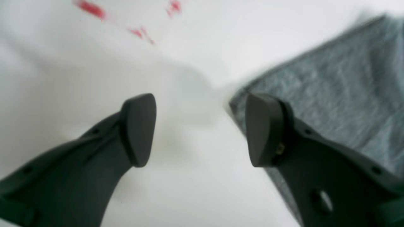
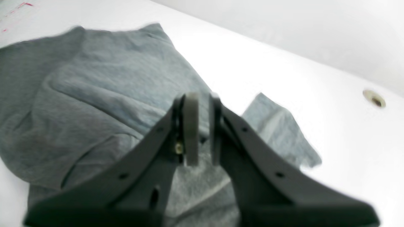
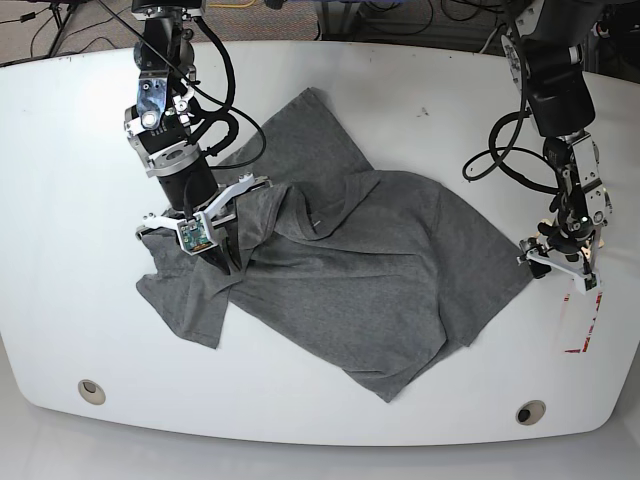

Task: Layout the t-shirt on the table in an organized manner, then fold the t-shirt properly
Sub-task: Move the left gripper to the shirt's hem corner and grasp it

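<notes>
On the near edge of the white counter sit two small round holes, one toward each corner. Beyond them the grey t-shirt lies rumpled and skewed across the middle of the counter, one sleeve pointing to the far side. No label or writing can be read on it. The right gripper has its fingers nearly closed and empty, above the t-shirt. The left gripper hovers just beside the shirt's corner, fingers wide apart and empty, near a red-and-white tape mark.
</notes>
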{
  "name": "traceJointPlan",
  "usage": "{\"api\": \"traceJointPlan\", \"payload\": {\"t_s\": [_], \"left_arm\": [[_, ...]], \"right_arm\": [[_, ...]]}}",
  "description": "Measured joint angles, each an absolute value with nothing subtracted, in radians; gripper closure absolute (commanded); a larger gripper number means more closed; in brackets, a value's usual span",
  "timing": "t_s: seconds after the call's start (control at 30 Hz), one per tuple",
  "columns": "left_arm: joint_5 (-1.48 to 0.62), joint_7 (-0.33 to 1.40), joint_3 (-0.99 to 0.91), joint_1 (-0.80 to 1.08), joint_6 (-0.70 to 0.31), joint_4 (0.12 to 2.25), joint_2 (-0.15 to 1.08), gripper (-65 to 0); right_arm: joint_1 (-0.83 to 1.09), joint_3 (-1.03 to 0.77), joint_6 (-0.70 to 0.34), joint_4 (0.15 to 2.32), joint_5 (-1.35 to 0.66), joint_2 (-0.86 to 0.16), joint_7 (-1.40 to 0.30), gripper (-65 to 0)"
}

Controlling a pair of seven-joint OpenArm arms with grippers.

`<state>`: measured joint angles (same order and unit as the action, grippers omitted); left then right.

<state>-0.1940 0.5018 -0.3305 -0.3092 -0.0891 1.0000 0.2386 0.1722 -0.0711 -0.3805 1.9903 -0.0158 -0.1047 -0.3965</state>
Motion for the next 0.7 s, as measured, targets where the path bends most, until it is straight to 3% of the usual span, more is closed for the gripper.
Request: {"api": "traceJointPlan", "payload": {"t_s": [0.03,0.13,0.27,0.33,0.53,0.7], "left_arm": [[-0.195,0.503,-0.326,-0.313,-0.090,0.992,0.236,-42.2],[-0.197,0.495,-0.319,-0.326,-0.091,0.978,0.232,-42.2],[-0.201,0.482,-0.319,-0.332,-0.097,0.976,0.231,-42.2],[-0.200,0.483,-0.319,-0.332,-0.096,0.976,0.233,-42.2],[-0.197,0.484,-0.320,-0.331,-0.090,0.976,0.233,-42.2],[-0.200,0.485,-0.319,-0.330,-0.089,0.976,0.231,-42.2]], "right_arm": [[0.177,-0.067,-0.375,1.983,-0.015,-0.099,-0.397,-20.6],[0.198,-0.025,-0.372,1.967,-0.004,-0.080,-0.405,-40.0],[0.221,0.027,-0.384,1.956,-0.008,-0.060,-0.415,-56.8],[0.224,0.064,-0.382,1.943,-0.007,-0.058,-0.419,-58.3],[0.215,0.105,-0.381,1.849,-0.014,-0.059,-0.420,-52.6],[0.157,0.099,-0.367,1.731,-0.006,-0.067,-0.419,-51.8]]}}
